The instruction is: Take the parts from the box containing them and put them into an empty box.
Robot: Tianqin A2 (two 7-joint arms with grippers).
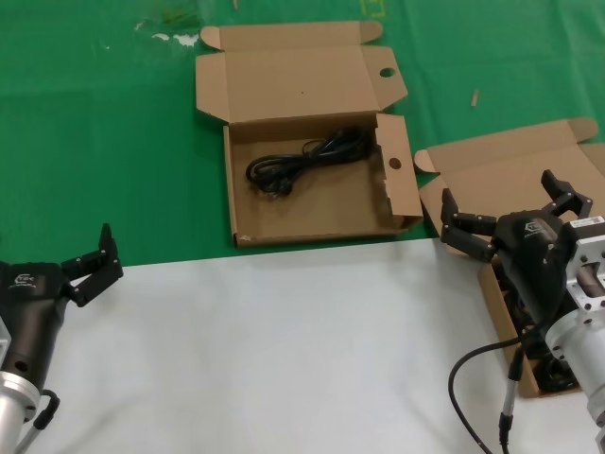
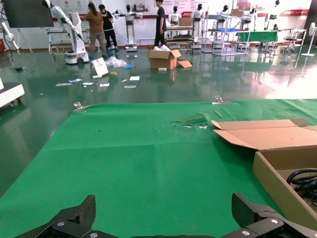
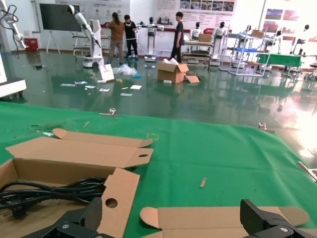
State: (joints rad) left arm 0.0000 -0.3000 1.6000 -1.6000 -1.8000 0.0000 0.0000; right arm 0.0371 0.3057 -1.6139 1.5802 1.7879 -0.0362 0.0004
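Observation:
The wide cardboard box with round holes (image 1: 321, 235) lies open on the green cloth, and one coiled black cable (image 1: 307, 161) rests inside it. The holeless box (image 1: 510, 175) sits at the right, mostly hidden under my right arm; dark cables (image 1: 558, 374) show in its near end. My right gripper (image 1: 499, 194) hovers open and holding nothing over that box's raised lid. In the right wrist view the gripper (image 3: 171, 210) sits above the lid (image 3: 213, 218), with the holed box's cable (image 3: 49, 191) off to one side. My left gripper (image 1: 106, 253) waits open at the near left.
White sheet (image 1: 284, 359) covers the near half of the table, green cloth (image 1: 113, 142) the far half. The holed box's lid (image 1: 293, 85) lies flat behind it. A small stick (image 1: 475, 96) and scraps lie on the cloth. The left wrist view shows the holed box's wall (image 2: 277, 183).

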